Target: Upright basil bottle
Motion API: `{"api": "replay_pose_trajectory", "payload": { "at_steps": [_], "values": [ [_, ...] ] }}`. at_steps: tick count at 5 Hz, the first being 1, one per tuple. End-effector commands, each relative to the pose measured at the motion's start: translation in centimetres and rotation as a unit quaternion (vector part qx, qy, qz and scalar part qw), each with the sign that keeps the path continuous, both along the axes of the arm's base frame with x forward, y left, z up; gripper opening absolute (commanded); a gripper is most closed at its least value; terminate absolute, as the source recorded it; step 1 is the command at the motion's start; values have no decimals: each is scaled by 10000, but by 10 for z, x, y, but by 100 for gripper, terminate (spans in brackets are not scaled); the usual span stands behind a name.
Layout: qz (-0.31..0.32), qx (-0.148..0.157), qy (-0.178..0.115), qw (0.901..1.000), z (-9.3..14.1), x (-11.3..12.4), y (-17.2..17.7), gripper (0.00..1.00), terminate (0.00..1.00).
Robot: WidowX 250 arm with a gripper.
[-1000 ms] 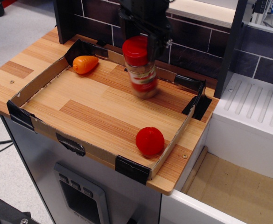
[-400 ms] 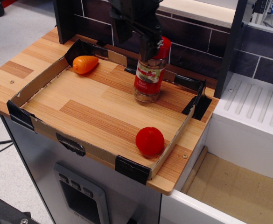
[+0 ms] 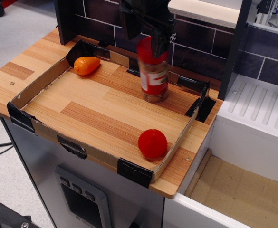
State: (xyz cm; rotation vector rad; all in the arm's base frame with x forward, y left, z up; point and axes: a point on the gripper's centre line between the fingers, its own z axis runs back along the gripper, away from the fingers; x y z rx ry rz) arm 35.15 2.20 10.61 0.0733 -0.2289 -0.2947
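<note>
Since the earlier frame the clear plastic basil bottle with red cap and red-and-white label (image 3: pixel 153 76) has gone from a slight tilt to nearly upright, and it looks blurred. At the left, the orange carrot-shaped toy (image 3: pixel 86 65) lies in the far corner of the shallow cardboard tray (image 3: pixel 34 85) on the wooden surface (image 3: pixel 15 71). The bottle stands on the tray floor near the far wall. The black claw (image 3: pixel 153 28) is at its cap; I cannot tell if it grips. The red ball (image 3: pixel 152 143) rests near the front right corner.
</note>
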Motion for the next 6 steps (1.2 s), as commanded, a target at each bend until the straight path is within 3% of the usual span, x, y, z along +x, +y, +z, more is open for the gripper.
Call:
{"api": "replay_pose_trajectory", "payload": {
  "at_steps": [1, 2, 5, 6],
  "values": [
    [60, -118, -147, 9998, 26, 5, 0, 100, 0],
    [198, -402, -4, 9990, 52, 6, -5, 100, 0],
    [200, -534, 150, 9983, 71, 8, -8, 100, 0],
    [200, -534, 150, 9983, 71, 8, -8, 100, 100]
  ]
}}
